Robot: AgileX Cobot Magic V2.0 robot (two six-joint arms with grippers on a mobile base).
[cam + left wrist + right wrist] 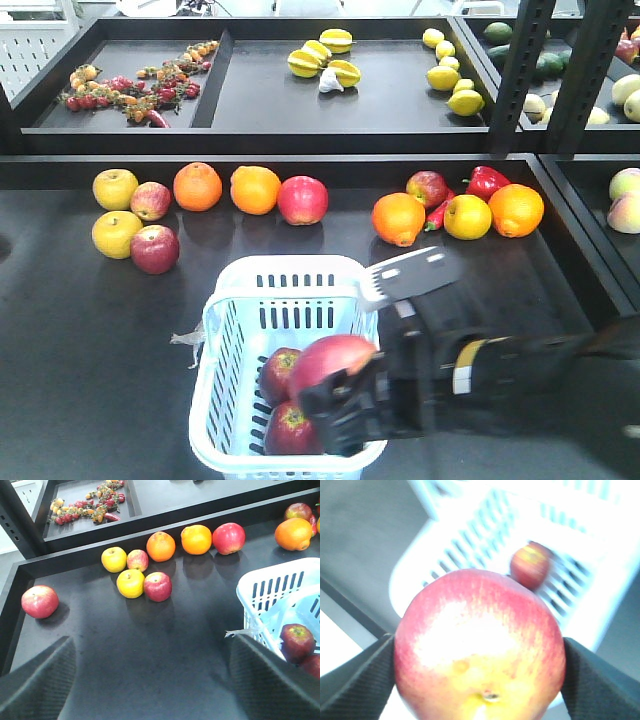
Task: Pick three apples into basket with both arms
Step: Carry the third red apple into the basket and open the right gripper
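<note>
Lower centre of front view: right pincer (345,385) pinching apple (330,362) directly above basket (300,270); two apples inside. Left pincer (150,672) spread, holding nothing, beside basket.

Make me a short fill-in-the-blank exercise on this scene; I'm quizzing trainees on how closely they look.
1. The right hand is shut on an ____.
2. The basket already holds ____ apples.
3. The left hand holds ____.
4. In the left wrist view, one red apple lies alone near the counter's ____ edge.

Missing words: apple; two; nothing; left
</note>
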